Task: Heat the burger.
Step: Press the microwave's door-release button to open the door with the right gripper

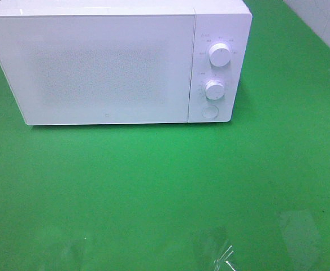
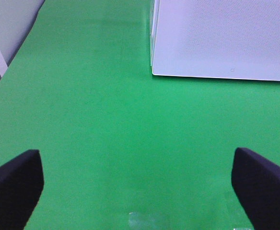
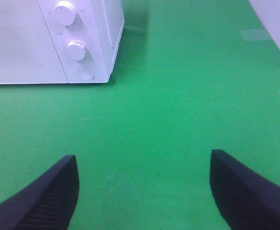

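Observation:
The burger is out of view in all three views. A white microwave (image 1: 108, 62) stands at the back of the green table with its door shut; it also shows in the left wrist view (image 2: 221, 38) and in the right wrist view (image 3: 49, 40). Its panel has two knobs (image 1: 219, 55) and a round button (image 1: 211, 111). My left gripper (image 2: 137, 184) is open and empty over the green table. My right gripper (image 3: 142, 191) is open and empty, facing the microwave's knob side. Neither gripper shows in the exterior high view.
The green table (image 1: 165, 186) spreads in front of the microwave. Clear tape patches (image 1: 218, 248) lie near its front edge. A pale wall (image 1: 323, 22) stands at the far right, and the table's left edge (image 2: 15, 52) shows in the left wrist view.

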